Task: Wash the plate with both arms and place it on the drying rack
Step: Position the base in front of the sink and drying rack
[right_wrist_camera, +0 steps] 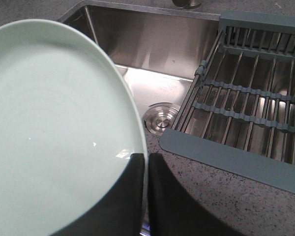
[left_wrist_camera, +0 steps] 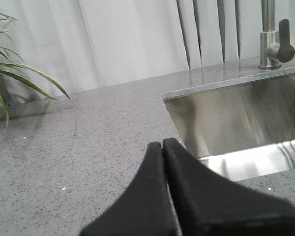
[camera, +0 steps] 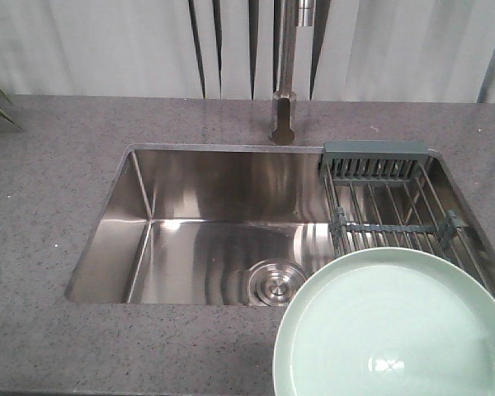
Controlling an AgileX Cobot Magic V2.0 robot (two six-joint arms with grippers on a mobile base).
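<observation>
Black fingers of the right gripper (right_wrist_camera: 146,169) fill the bottom of the right wrist view. They are clamped on the rim of the plate (right_wrist_camera: 54,128), one finger across its pale green face and the other outside the edge. From the front, the plate (camera: 396,326) sits face up at the near right corner of the sink (camera: 132,223), overlapping the front end of the drying rack (camera: 396,206) and the countertop (camera: 49,247) edge. Whether it touches either can't be told. A dark tip at the plate's right edge is prob. that same gripper. The left gripper (left_wrist_camera: 163,147) hovers low over the countertop to the left of the sink, jaws pressed together w/ nothing btwn them, and a plant (left_wrist_camera: 10,83) stands at the far left. The faucet (camera: 285,91) rises at the back rim w/ no water visible, and the basin around the drain (camera: 274,286) shows no water either. Judging by that, the wash itself is not yet under way; the step in hand looks like carrying the plate to the basin, w/ racking to come later. The next move prob. calls for the right arm to swing the plate left, clear of the rack, and lower it under the spout. The left arm would cross over the sink edge to meet the plate's face or work the tap lever. A pinch on one edge of a smooth plate gives little margin, esp. once wet, so tilt should stay modest.
</observation>
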